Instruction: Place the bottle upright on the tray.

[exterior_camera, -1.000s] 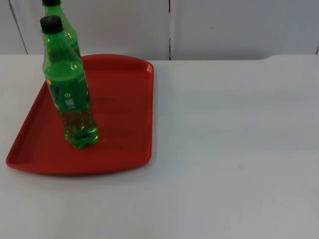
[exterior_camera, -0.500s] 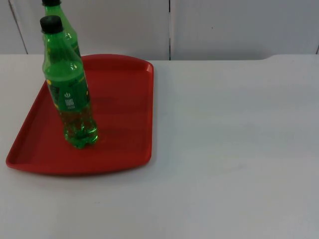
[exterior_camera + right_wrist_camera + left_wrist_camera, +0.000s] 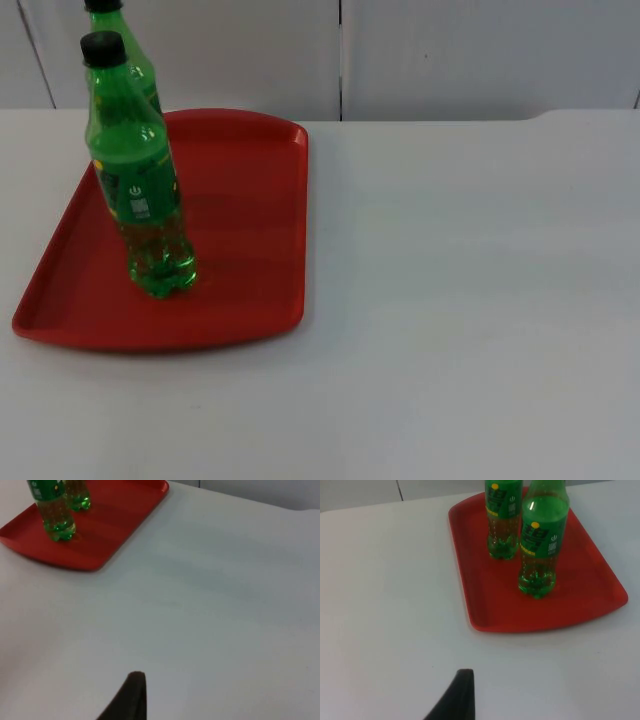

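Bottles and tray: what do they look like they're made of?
Both bottles, near and far, look like clear green plastic: light passes through the liquid, and each has a printed label; the near one shows a black cap. The tray looks like moulded red plastic, smooth with a faint sheen and a raised rim.

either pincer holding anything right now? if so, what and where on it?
Nothing is held. Both green bottles stand upright on the red tray, free of either arm. The left pincer's fingertip and the right pincer's fingertip hang over bare table.
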You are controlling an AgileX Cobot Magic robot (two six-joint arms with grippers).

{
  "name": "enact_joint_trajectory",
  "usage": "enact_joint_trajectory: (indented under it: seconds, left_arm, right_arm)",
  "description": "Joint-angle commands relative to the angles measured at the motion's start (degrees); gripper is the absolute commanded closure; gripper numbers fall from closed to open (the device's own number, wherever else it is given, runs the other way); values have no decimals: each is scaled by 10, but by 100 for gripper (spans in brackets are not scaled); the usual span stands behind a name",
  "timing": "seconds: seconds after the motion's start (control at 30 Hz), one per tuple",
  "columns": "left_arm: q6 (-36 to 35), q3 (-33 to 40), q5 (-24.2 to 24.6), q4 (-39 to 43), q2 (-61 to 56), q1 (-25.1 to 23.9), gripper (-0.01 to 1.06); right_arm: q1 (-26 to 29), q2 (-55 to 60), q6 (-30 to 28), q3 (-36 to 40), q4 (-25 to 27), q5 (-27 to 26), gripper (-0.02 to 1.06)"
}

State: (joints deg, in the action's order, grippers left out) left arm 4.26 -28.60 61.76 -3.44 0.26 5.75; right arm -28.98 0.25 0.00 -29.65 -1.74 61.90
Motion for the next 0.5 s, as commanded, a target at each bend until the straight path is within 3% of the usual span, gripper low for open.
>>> enact_joint_trajectory:
  seconds: [0.0, 0.47]
  left_arm:
    - [0, 2, -1, -2, -3, 0, 0]
    - [0, 2, -1, -2, -3, 0, 0]
  right_arm:
    - [-3, -3, -4, 1, 4, -1, -1]
    - [20, -3, -5, 1, 6, -2, -1]
